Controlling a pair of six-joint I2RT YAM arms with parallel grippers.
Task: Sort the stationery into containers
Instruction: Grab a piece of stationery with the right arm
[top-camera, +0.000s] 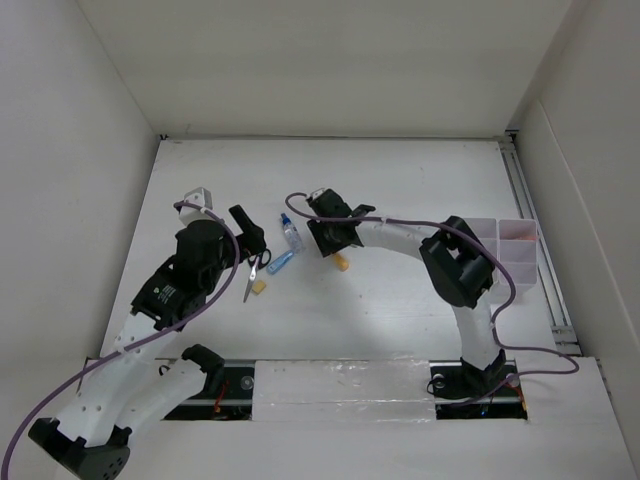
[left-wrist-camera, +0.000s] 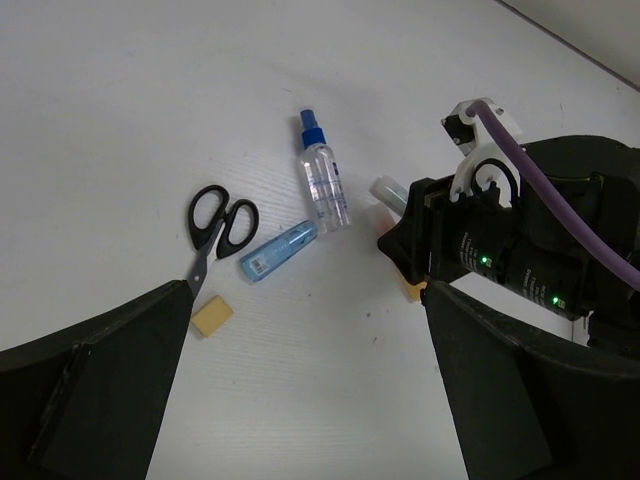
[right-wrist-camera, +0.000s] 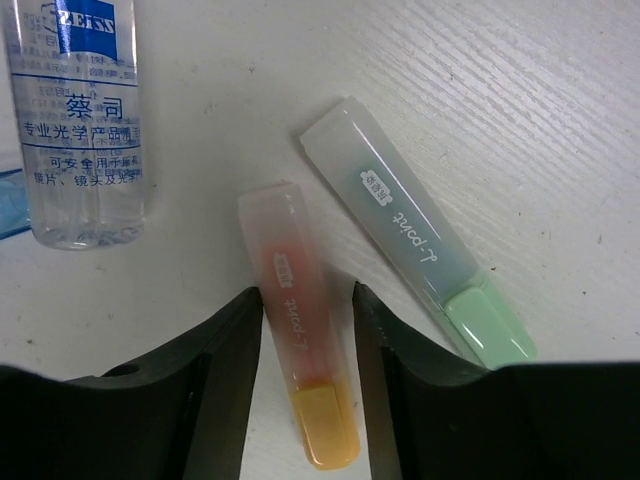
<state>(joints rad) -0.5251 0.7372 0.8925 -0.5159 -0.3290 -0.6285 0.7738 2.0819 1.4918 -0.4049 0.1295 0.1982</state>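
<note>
My right gripper (right-wrist-camera: 306, 305) is low over the table, open, with one jaw on each side of an orange marker (right-wrist-camera: 296, 300) that lies flat; a thin gap shows on its right side. A green marker (right-wrist-camera: 412, 245) lies just to the right and a blue-capped clear bottle (right-wrist-camera: 80, 120) to the left. In the top view the right gripper (top-camera: 330, 240) is at mid-table. My left gripper (left-wrist-camera: 305, 400) is wide open and empty above the table. Ahead of it lie black-handled scissors (left-wrist-camera: 215, 225), a yellow eraser (left-wrist-camera: 212, 315) and a blue marker (left-wrist-camera: 278, 251).
The translucent white divided organiser (top-camera: 515, 245) stands at the table's right edge, behind the right arm's elbow. White walls enclose the table on the left, back and right. The right arm's purple cable (top-camera: 400, 222) loops over the table.
</note>
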